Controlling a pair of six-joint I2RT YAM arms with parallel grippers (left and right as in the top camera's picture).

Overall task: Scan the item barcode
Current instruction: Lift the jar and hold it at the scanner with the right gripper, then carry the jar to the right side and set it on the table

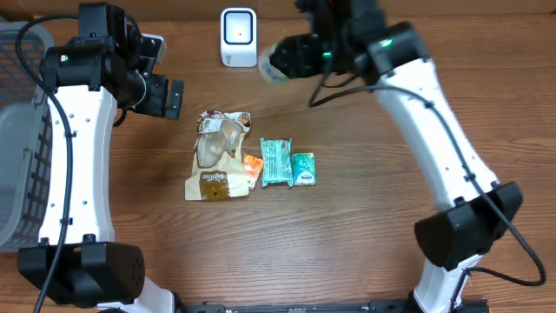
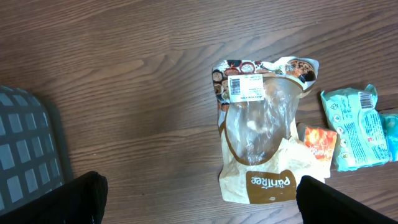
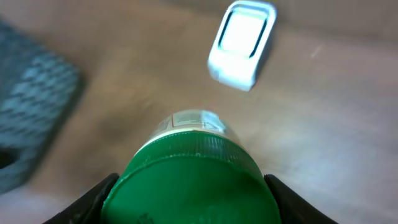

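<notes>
Currently the right gripper sits near the top edge of the overhead frame, its fingers clamped on either side of a green-lidded jar. The jar is held off the wood just right of the white scanner, close to it but with a narrow gap showing. In the right wrist view the lid fills the lower centre, the jar's clear body points away toward the table, and the scanner lies in the upper right of centre, blurred.

The left gripper hangs at the upper left with its jaws spread wide and nothing between them. Its two fingers frame the bottom corners of the left wrist view.

Four packets lie flat in a row mid-table: a brown bag, a small orange packet touching its right edge, a teal packet, and a smaller teal one. Bare wood runs between this row and the scanner, and across the lower right. A grey mesh basket occupies the left edge.
</notes>
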